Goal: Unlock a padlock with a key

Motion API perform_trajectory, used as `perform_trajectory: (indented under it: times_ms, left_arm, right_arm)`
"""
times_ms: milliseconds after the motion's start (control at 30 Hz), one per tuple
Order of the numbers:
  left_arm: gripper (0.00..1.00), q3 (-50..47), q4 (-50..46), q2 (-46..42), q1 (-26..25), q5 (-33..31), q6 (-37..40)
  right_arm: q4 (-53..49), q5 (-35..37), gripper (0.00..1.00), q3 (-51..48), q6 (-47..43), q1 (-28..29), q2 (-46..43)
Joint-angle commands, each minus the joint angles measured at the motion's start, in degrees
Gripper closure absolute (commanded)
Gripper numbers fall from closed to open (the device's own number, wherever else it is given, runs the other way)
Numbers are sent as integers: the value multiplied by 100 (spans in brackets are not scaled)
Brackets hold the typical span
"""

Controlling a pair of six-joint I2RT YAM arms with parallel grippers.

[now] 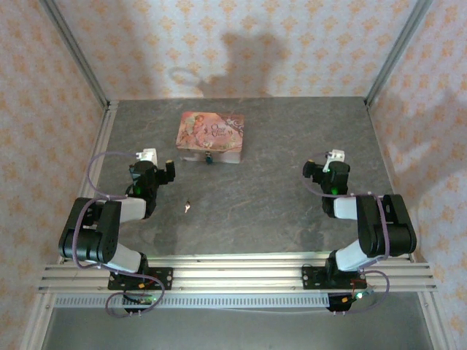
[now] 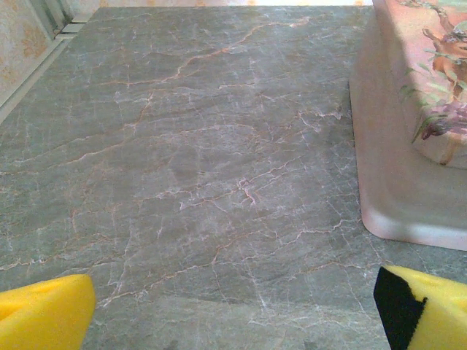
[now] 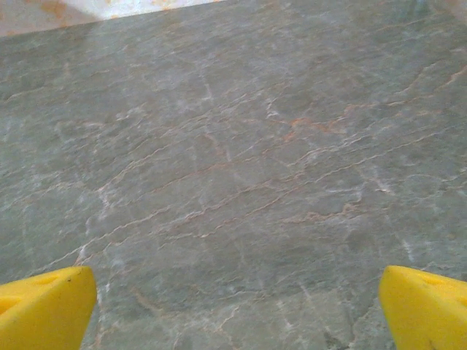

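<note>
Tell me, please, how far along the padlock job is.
Done: nothing yet. The key lies loose on the table, apart from the padlock by the box's near side. In hand: nothing; the left hand and right hand are open and empty. Left: pick up the key, reach the padlock, insert and turn.

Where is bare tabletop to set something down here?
Free: grey marbled tabletop between pink printed tin box and right hand; also behind the box. Crowded: box front with tiny dark padlock, left hand and small pale key nearby.
</note>
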Motion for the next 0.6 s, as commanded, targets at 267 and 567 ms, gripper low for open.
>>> perform_trajectory:
  times_ms: [267,567]
  left_arm:
    - [0,1923,-3700,-909,-48,-249,-466]
    - [32,2289,-6244,-1740,-200,1084,-1745]
  right_arm:
    - [-1836,194,1,817,207,-27,-962]
    - [-4820,-225,21,2061,2363,284,-1414]
